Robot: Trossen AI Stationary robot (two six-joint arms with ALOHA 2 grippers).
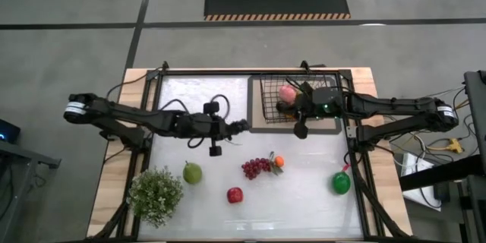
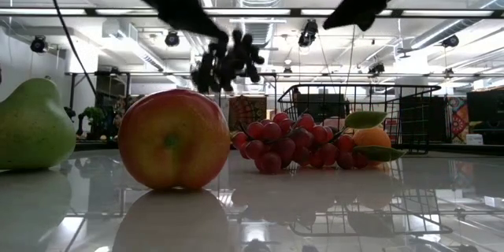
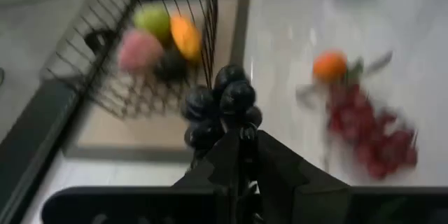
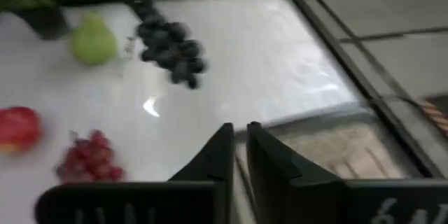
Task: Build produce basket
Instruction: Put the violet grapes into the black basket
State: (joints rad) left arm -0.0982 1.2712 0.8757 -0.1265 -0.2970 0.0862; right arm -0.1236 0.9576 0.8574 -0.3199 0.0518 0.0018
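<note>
A bunch of dark grapes [image 3: 220, 105] hangs in the air left of the black wire basket [image 1: 267, 99], with my left gripper [image 1: 231, 127] shut on it. The basket holds a pink peach [image 1: 287, 93], an orange mango [image 3: 185, 36] and a green fruit [image 3: 152, 19]. My right gripper [image 4: 239, 147] hovers over the basket, shut and holding nothing. On the table lie a green pear [image 1: 192, 172], a red apple [image 1: 235, 194], red grapes [image 1: 256, 168], a tangerine [image 1: 279, 162] and a green pepper [image 1: 341, 183]. My left gripper pinches the dark bunch at its near end [image 3: 241, 122] between its two fingers. The fingers slant down and point toward the table's right. The bunch juts out past the fingertips and hangs lifted clear of the table [image 2: 228, 59].
A bushy green potted plant [image 1: 156, 195] stands at the near left corner. The basket sits on a tan mat [image 1: 258, 125] at the far right. The white table surface between the two arms and the near row of fruit is bare.
</note>
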